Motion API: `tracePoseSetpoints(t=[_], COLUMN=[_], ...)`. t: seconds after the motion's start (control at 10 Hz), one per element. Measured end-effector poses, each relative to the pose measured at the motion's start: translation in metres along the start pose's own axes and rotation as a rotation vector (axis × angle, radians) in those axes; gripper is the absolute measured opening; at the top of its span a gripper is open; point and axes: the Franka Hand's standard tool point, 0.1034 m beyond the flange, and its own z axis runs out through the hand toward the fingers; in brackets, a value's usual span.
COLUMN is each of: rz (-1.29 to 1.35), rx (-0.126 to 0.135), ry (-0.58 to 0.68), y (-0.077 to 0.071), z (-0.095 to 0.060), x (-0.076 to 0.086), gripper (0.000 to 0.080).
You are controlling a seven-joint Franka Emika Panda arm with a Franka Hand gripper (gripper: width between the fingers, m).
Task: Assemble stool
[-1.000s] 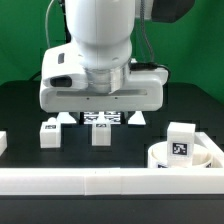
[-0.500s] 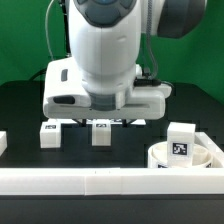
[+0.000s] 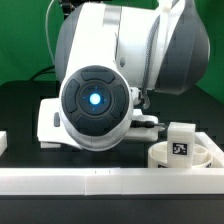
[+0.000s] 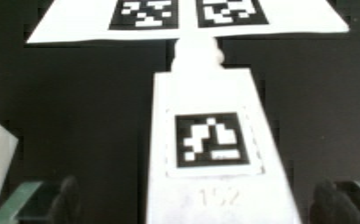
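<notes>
Leg pickup is, by my reading, the step in hand: the gripper (image 4: 186,202) stands spread, jaws clear of the tagged stool leg (image 4: 209,140) lying between them, marker board (image 4: 177,15) beyond. Next I should lower squarely, then close on its flanks.

In the exterior view, the seat disc (image 3: 160,157) is set at the right, just behind the border rail (image 3: 100,182), and a leg (image 3: 180,140) is stood in it. In the wrist view, another leg (image 4: 203,130) is laid between the fingers (image 4: 26,200) of the gripper (image 4: 186,205), apart from both, with the marker board (image 4: 177,20) at its far end.
</notes>
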Motion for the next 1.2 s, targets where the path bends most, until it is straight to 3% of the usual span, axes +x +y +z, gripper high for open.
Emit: tracePoseSetpoints(t=[0.4,0.5,0.6,0.7,0.9,1.0,1.2], rz=[0.009,0.009,0.009,0.009,0.008,0.006,0.014], rx=[-0.002,-0.001,-0.001,-0.001,0.0,0.002,0.009], ry=[0.018,0.019,0.019,0.02,0.026,0.028,0.015], y=[-0.001,0.0,0.0,0.0,-0.001,-0.002,-0.014], z=[0.002,0.002,0.002,0.001,-0.003,-0.008,-0.034], x=[0.005,0.005,0.005,0.005,0.002,-0.004,-0.041], gripper=[0.0622,0.0451,0.0451,0.0335,0.0335,0.0335,0.0335])
